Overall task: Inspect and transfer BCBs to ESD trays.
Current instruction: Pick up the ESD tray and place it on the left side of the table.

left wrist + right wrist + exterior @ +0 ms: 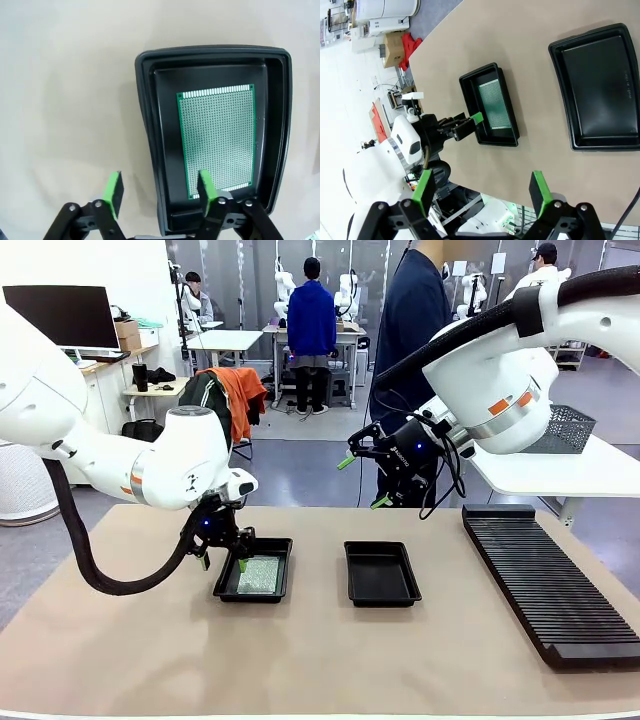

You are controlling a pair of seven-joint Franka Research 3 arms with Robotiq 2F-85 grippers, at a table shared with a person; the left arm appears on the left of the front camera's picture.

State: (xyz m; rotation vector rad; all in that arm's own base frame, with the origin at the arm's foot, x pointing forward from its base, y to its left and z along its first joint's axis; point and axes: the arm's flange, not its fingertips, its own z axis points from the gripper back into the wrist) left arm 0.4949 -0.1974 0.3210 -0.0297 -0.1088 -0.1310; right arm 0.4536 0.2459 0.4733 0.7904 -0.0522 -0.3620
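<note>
You've got the left gripper (222,562) low at left-centre, jaws partly apart, straddling the rim of the left ESD tray (283,545) and gripping nothing. The BCB (217,140) lies flat in that tray. The right gripper (363,482) hangs upper centre-right, wide open and empty. The second ESD tray (380,575) sits mid-frame, and the slotted rack (545,580) runs along the right edge, well apart.

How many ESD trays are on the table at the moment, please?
2. One tray on the robot's left holds a BCB, with the left gripper astride its rim; the other tray sits empty near the table's middle. None seems hidden.
</note>
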